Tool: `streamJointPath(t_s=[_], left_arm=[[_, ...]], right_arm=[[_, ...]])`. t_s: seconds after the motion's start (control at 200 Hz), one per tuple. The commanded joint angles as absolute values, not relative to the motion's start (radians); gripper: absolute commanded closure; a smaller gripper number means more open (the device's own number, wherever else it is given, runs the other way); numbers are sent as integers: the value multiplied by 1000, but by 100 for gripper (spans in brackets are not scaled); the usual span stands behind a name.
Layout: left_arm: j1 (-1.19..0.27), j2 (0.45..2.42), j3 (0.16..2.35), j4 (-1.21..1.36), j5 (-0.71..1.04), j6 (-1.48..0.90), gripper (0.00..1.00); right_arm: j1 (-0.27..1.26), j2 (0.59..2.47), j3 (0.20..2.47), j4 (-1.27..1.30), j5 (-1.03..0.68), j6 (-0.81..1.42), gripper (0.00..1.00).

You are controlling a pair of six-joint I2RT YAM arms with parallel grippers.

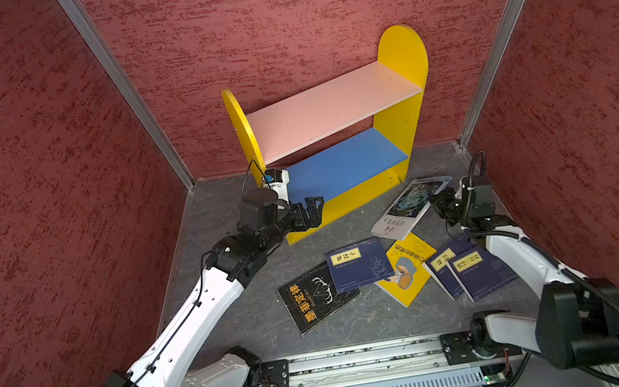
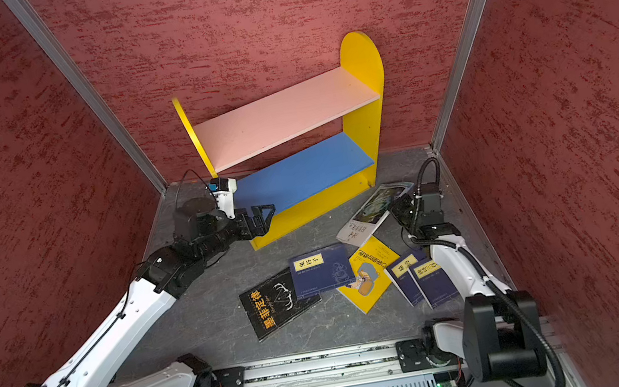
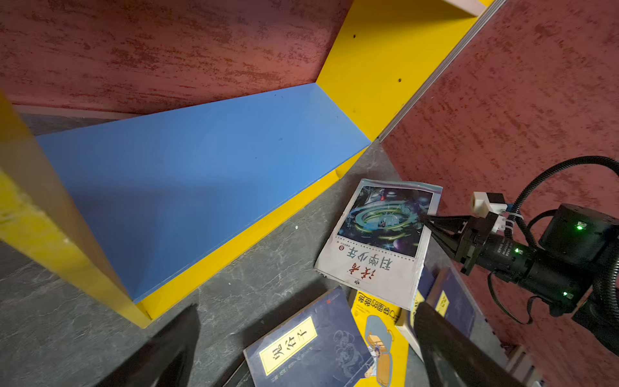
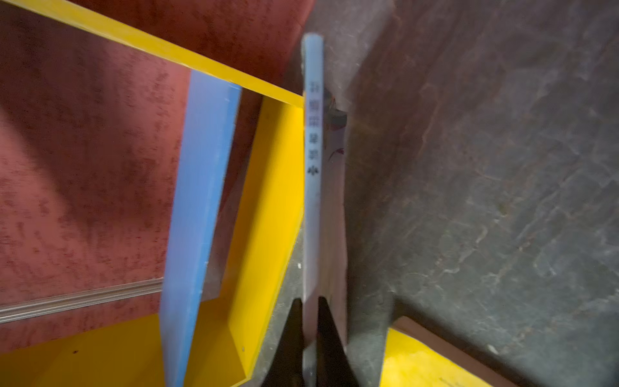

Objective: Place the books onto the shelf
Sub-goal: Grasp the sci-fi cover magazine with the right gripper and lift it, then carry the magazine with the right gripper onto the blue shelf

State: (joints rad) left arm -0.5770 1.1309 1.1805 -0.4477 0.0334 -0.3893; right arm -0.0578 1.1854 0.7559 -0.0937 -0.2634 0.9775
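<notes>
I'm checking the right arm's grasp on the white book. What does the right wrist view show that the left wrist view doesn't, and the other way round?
Only the right wrist view: the white book seen spine-on, clamped between the fingers of the right gripper.

Only the left wrist view: the book's blue-swirl cover, a navy book with a yellow label, and the open left gripper.

Both: the white book, the right gripper shut on its edge, the blue lower board and the grey table.

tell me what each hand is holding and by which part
The right hand pinches the white swirl-cover book by its spine edge; the left hand is open, holding nothing.
</notes>
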Motion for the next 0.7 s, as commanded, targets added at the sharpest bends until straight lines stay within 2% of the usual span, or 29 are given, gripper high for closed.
streamJointPath(t_s=[0.0,0.125,0.271,0.471,0.691], left_arm=[[-577,1091,1219,-420,88,-417,1],[-574,1071,1235,-404,90,-413,1],[-557,1040,1252,-386,96,-403,1],[-511,994,1252,-377,100,-381,1],[-463,928,1223,-377,92,-369,1]], right_arm=[[-58,1097,862,-140,-241,1035,99],[-53,1035,956,-196,-213,1052,99],[4,1029,1016,-115,-196,1121,100],[128,1108,1116,-10,-137,1164,100],[335,1272,1253,118,-15,1216,100]])
